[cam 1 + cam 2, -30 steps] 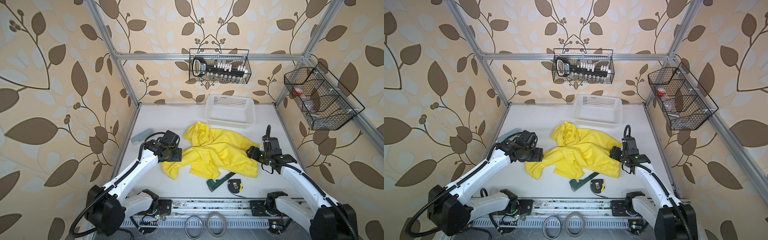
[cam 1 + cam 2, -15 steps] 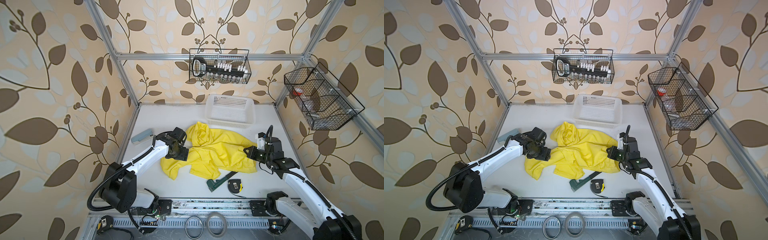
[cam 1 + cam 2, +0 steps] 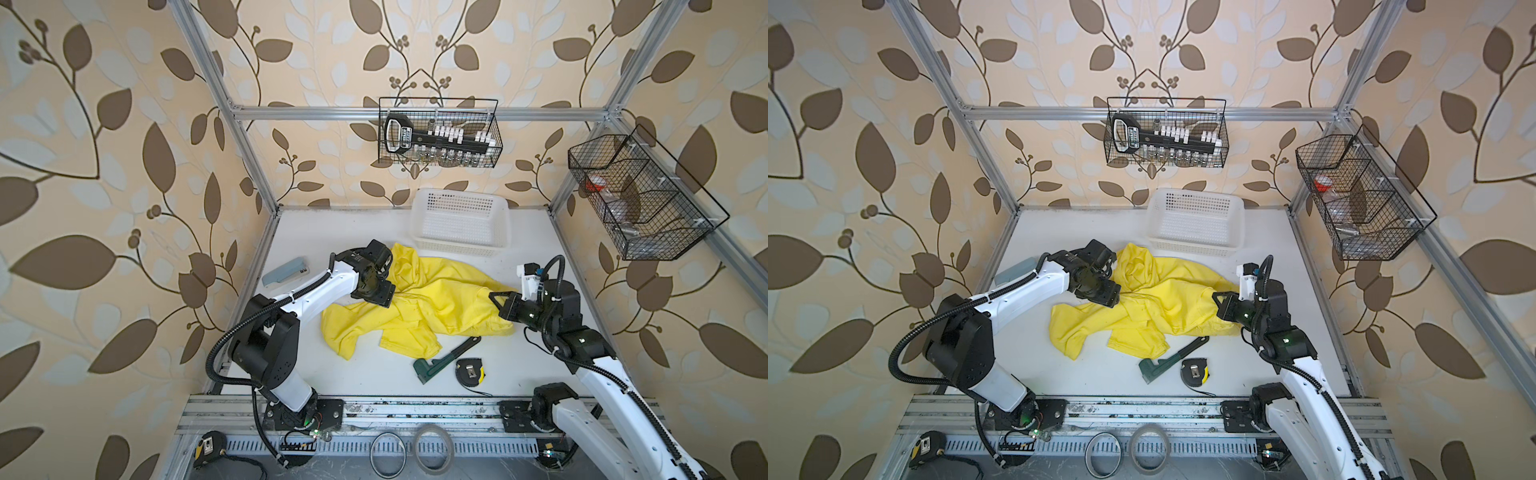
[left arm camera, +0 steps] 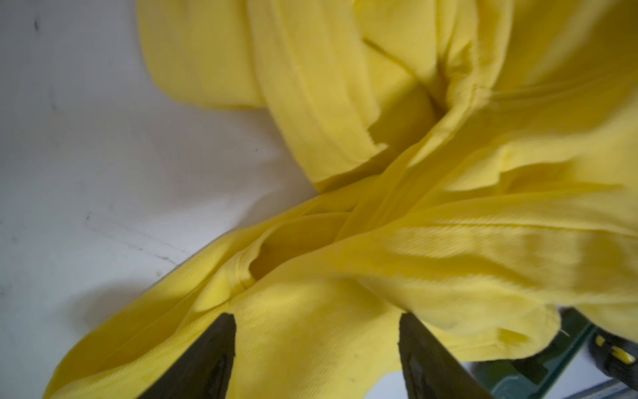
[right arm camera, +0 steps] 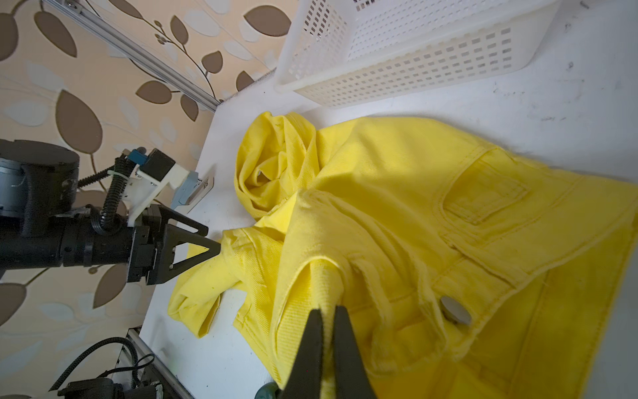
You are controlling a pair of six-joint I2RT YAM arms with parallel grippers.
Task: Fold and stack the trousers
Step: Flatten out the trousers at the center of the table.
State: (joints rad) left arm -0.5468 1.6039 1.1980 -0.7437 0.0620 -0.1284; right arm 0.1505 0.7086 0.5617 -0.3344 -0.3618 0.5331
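Trousers: the yellow trousers [image 3: 419,307] lie crumpled in the middle of the frame on the white worktop [image 3: 332,232].
Right pincer: the right pincer [image 5: 328,312] pinches a fold near the waist button, likely to pull that end flat.
Left pincer: the left pincer [image 4: 316,321] is spread over the cloth's left side, ready to grab.
Edges: a basket [image 3: 459,226] sits just above the trousers, a green tool [image 3: 444,359] just below.
Open room: bare worktop left of the basket.

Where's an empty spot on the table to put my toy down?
Bare table at the back, between the white basket and the grey stapler. Also the front strip between the trousers and the rail. Crowded: the middle, plus the green wrench and tape measure.
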